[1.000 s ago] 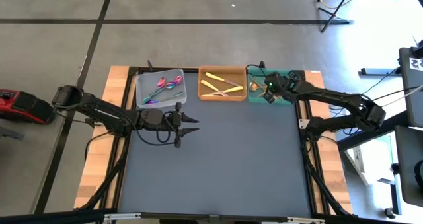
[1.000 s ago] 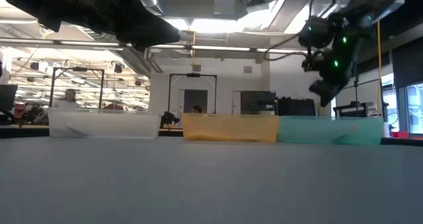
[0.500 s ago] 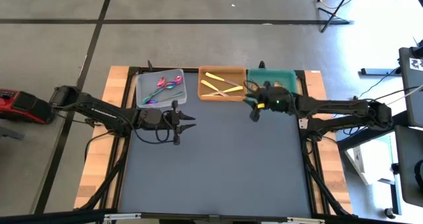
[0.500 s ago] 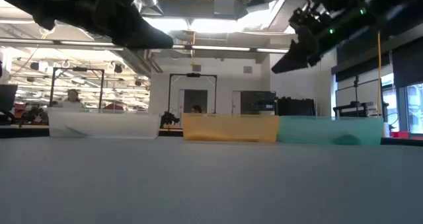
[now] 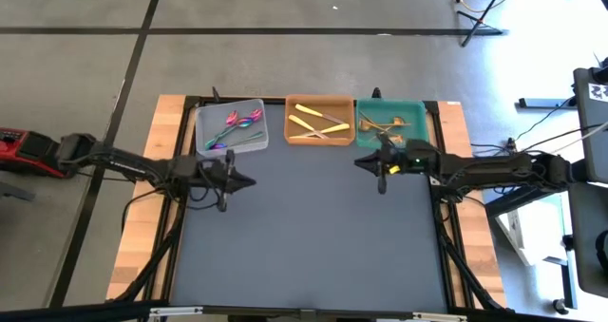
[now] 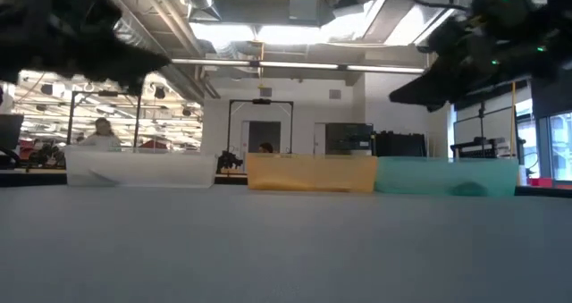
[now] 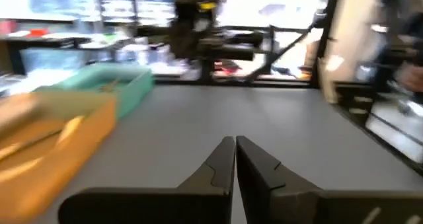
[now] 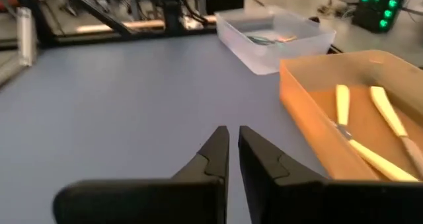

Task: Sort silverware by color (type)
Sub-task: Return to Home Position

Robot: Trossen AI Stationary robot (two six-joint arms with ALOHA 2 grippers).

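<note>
The silverware lies sorted in three trays along the table's far edge. Iridescent purple-teal pieces [image 5: 236, 124] are in the clear tray [image 5: 207, 137]. Pale gold pieces [image 5: 313, 121] are in the orange tray [image 5: 320, 140]. Copper-gold spoons [image 5: 383, 125] are in the teal tray [image 5: 415, 113]. My left gripper [image 5: 249, 180] is shut and empty over the table's left part, in front of the clear tray. My right gripper [image 5: 359, 161] is shut and empty, just in front of the gap between the orange and teal trays. Both wrist views show shut fingertips, the left gripper's [image 7: 235, 143] and the right gripper's [image 8: 233, 133].
The grey table mat [image 5: 313, 236] lies bare in front of both grippers. In the low view the three trays [image 6: 310, 173] stand in a row at the far edge. A person [image 6: 98, 133] shows far off in the room behind.
My right gripper has come away from above the teal tray, going toward the table's near edge and left, and now lies level. My left gripper has drawn back toward the table's left edge and has shut its fingers.
</note>
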